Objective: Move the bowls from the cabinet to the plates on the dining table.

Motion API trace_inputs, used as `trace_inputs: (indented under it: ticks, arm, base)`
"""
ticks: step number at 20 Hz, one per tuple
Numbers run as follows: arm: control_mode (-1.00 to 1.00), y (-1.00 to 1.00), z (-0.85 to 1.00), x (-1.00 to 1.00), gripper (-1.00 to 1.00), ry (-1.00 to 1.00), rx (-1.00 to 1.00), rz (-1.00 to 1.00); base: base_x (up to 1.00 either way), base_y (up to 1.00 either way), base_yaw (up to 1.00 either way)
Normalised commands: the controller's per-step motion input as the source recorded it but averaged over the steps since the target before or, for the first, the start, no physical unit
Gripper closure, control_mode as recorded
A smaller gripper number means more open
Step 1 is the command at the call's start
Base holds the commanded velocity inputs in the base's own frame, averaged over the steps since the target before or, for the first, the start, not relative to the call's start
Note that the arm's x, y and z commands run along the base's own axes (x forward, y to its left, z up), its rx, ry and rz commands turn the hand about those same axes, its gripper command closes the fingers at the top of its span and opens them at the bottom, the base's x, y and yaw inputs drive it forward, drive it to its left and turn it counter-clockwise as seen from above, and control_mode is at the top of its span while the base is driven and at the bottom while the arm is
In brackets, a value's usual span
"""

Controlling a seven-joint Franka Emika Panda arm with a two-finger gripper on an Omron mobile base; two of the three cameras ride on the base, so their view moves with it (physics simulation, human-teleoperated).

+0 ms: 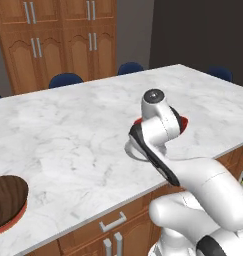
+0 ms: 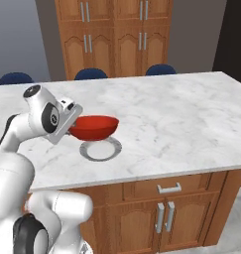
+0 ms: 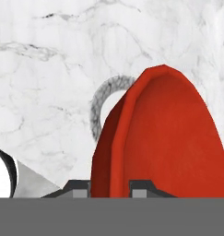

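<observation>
Hiding most of the grey plate (image 3: 100, 99), the red bowl (image 3: 168, 138).

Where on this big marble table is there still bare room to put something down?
Most of the dining table is bare: the wide stretch right of the red bowl and the far side toward the blue chairs. It is also bare around the grey plate below the bowl.

Marble table (image 2: 181, 114) bare round grey plate (image 2: 100, 149); chairs (image 2: 90, 74) only at far edge.
</observation>
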Motion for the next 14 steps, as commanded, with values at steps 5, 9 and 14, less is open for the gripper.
trace_inputs:
  ticks: [5, 9, 14]
  arm:
    - [-1.00, 0.04, -0.37, 0.42, 1.00, 0.03, -0.02, 0.00]
    - [-1.00, 0.01, -0.32, 0.39, 1.00, 0.00, 0.00, 0.00]
    - [-1.00, 0.03, -0.29, 0.35, 1.00, 0.00, 0.00, 0.00]
  base:
    - [0.00, 0.00, 0.00]
    - [0.00, 0.00, 0.00]
    - [0.00, 0.00, 0.00]
